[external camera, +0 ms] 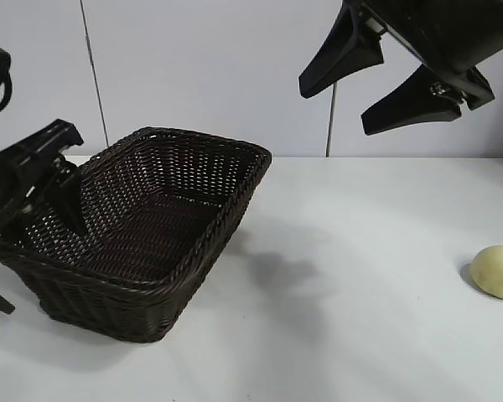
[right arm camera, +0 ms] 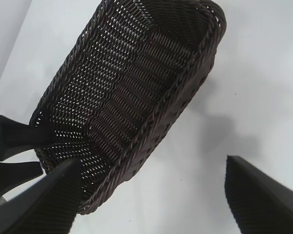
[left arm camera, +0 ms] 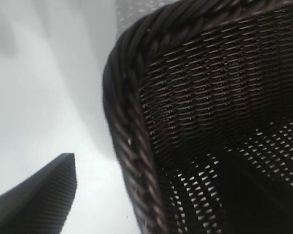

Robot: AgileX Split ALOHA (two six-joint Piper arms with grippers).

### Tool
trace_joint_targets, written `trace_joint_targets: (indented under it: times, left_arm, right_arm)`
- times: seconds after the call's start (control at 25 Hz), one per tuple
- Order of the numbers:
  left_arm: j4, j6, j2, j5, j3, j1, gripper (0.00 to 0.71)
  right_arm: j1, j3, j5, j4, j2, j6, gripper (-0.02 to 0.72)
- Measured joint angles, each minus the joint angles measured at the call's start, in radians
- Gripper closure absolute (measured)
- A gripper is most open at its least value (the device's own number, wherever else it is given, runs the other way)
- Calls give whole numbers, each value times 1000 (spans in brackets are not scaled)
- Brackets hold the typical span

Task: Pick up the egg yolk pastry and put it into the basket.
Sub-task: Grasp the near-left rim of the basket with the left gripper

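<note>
Dark brown wicker forms the basket (external camera: 155, 243), which in the exterior view stands on the white desk (external camera: 360, 318) toward its left edge, flat on its base. The left gripper (external camera: 46, 180) is at the basket's left wall, one finger reaching down inside the weave and the rest of it outside; the wall sits between the fingers, so the gripper appears closed on the basket's wall. The right gripper (external camera: 377, 79) hangs high above the desk near its far right, both fingers spread wide with nothing between them. The egg yolk pastry (external camera: 497, 271), pale yellow and rounded, lies on the desk at the right edge, well apart from the basket and untouched. In the left wrist view, the basket's braided rim (left arm camera: 129, 141) and inner weave fill most of the frame; one ribbed dark finger (left arm camera: 44, 195) of the left gripper shows outside the rim, over the white desk (left arm camera: 49, 97). In the right wrist view, the whole basket (right arm camera: 136, 107) is seen from above on the desk (right arm camera: 263, 73), the left gripper (right arm camera: 14, 151) at its lower left end, and the right gripper's two fingers (right arm camera: 44, 204) stand wide apart with bare desk between them. The pastry does not show in either wrist view.
</note>
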Motion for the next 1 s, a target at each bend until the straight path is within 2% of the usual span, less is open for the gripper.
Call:
trace_joint_targets:
  times: [0.24,0.44,0.84,0.92,1.0]
  left_arm:
    - [0,0,67,-17,0,0,139]
    - [0,0,67,-78,0,0,139]
    - [0,5,101,-90,0,0,139]
    - [0,8,101,-91,0,0,158]
    - [0,10,101,-91,0,0,220]
  right_arm:
    - [0,0,0,0,0,0,126]
    - [0,0,0,0,0,0,126]
    - [0,0,0,0,0,0,126]
    - [0,0,0,0,0,0,126]
    - [0,0,0,0,0,0,126]
